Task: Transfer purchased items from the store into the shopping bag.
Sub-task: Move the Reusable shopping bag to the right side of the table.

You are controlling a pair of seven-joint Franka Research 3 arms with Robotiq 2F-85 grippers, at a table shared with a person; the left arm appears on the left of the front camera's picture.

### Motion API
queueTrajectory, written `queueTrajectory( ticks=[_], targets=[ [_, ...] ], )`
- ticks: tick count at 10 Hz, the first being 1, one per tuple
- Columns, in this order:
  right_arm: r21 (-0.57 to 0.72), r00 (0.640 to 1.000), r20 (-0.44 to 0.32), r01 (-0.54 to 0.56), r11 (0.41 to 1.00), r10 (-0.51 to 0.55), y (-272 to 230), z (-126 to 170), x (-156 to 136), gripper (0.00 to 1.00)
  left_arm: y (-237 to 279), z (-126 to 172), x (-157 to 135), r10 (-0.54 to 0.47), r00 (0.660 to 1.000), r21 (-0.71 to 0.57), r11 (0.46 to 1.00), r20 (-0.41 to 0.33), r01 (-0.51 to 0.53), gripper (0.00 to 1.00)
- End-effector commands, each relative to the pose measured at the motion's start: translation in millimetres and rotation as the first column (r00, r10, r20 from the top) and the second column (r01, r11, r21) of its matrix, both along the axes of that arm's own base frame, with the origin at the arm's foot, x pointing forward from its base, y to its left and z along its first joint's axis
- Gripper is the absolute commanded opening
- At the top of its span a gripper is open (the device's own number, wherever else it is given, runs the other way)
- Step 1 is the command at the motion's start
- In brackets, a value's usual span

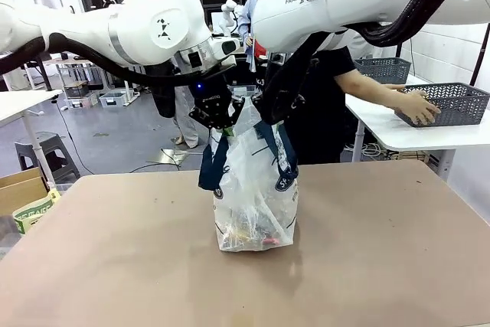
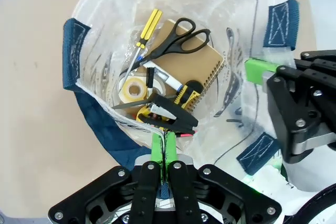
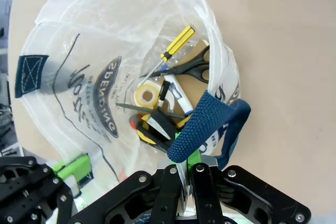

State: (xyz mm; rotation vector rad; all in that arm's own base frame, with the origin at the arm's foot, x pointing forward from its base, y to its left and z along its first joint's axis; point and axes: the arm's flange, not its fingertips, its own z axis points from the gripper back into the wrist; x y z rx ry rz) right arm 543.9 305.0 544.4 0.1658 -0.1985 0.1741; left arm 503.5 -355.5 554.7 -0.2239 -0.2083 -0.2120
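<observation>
You are looking across a brown desk [image 1: 115, 250] at a translucent white shopping bag [image 1: 256, 189] that stands in the middle and seems to rest on the surface, with both arms meeting above its mouth. Your left tool [image 1: 222, 122] has its green pads pressed together on the near edge of the bag's rim, thin plastic pinched between them [image 2: 164, 142]. Your right tool [image 1: 269, 112] is likewise clamped on the opposite rim, just beside a navy strap handle [image 3: 202, 124]. Between them the mouth is held open. The purchased items [image 2: 178, 61] lie at the bottom, directly below both tools and well apart from them: black scissors [image 2: 176, 40] on a brown spiral notebook [image 2: 202, 69], a tape roll [image 2: 132, 88] and a yellow-handled screwdriver [image 2: 147, 27]. At the far right a person's hand [image 1: 417, 105] rests on a grey mesh basket [image 1: 455, 101] on a side table. The likely trouble is the film itself: if you pull the tools apart or upward, the slick plastic could slide out of a pinch or tear, and the mouth would sag shut. A lift could also tip the load, and the scissor points might puncture the wall.
</observation>
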Motion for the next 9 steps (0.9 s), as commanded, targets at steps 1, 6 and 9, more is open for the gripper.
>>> queueTrajectory(
  ticks=[1,6,9],
  targets=[
    [0.044,0.999,0.011,0.032,0.999,-0.032,5.2,-0.9,4.3,0.00,-9.3,4.3,1.8,0.038,0.999,-0.031,0.999,0.003,-0.038,0.00],
    [0.006,1.000,-0.002,0.009,1.000,-0.009,1.2,-3.3,2.0,0.00,-8.3,1.7,-2.7,-0.055,0.999,-0.024,0.998,-0.002,0.055,0.00],
    [0.030,1.000,0.000,-0.029,0.999,0.029,6.9,-3.8,7.7,0.00,-11.7,10.2,-6.0,-0.096,0.995,-0.041,0.994,0.034,0.097,0.00]
  ],
)
